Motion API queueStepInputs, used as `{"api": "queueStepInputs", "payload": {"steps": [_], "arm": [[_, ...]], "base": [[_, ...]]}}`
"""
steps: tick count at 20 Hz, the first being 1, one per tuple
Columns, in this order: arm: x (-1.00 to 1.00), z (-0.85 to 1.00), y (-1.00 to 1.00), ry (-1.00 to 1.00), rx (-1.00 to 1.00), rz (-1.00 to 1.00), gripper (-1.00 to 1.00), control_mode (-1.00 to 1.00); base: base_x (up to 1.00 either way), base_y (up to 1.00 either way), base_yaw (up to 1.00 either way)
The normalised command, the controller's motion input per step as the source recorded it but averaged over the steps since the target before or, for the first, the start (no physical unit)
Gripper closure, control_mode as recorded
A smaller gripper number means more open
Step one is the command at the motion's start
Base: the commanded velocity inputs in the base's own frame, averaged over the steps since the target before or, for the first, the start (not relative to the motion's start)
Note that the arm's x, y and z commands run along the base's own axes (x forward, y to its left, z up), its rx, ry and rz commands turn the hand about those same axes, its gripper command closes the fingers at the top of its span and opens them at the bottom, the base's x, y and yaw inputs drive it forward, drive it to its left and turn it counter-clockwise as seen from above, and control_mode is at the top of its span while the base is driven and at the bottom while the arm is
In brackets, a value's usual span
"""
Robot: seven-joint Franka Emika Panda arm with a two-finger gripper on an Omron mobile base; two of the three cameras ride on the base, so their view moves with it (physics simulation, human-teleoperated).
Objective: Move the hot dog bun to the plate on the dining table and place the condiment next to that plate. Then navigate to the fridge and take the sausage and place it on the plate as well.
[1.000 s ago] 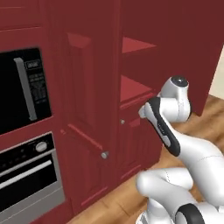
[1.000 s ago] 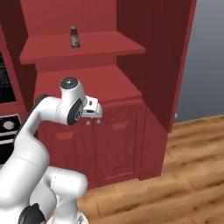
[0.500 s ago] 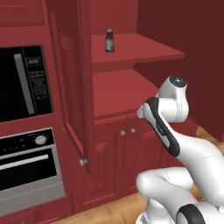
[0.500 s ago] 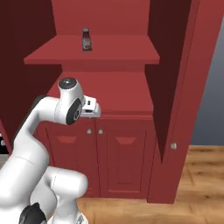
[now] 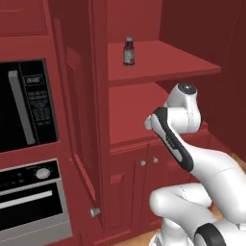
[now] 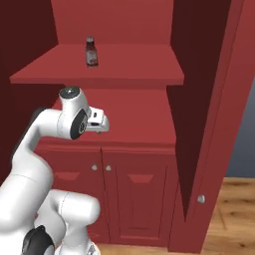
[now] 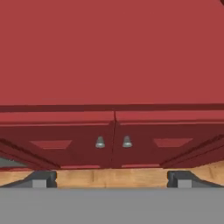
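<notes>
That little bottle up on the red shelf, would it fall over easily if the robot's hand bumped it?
Probably yes. The bottle stands upright, taller than it is wide, so a nudge near its top would likely tip it. It looks round, so once down it could roll along the shelf. Being small, it is probably light. The gripper is open and well below it.

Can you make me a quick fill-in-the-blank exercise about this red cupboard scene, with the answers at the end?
1. The small bottle stands on the ______ of the two open shelves.
2. Each lower cabinet door has a small round ______ for pulling.
3. In the hand view the gripper has its two finger tips far apart, so it is ______.
4. The built-in microwave sits directly ______ the oven.

Missing words: upper; knob; open; above
</notes>
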Motion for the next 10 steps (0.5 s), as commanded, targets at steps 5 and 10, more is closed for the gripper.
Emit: {"api": "queueStepInputs", "payload": {"steps": [5, 10], "arm": [[0.00, 0.00, 0.00, 0.00, 0.00, 0.00, -1.00, 1.00], [0.00, 0.00, 0.00, 0.00, 0.00, 0.00, -1.00, 1.00]], "base": [[0.84, -0.38, 0.15], [0.48, 0.00, 0.17]]}}
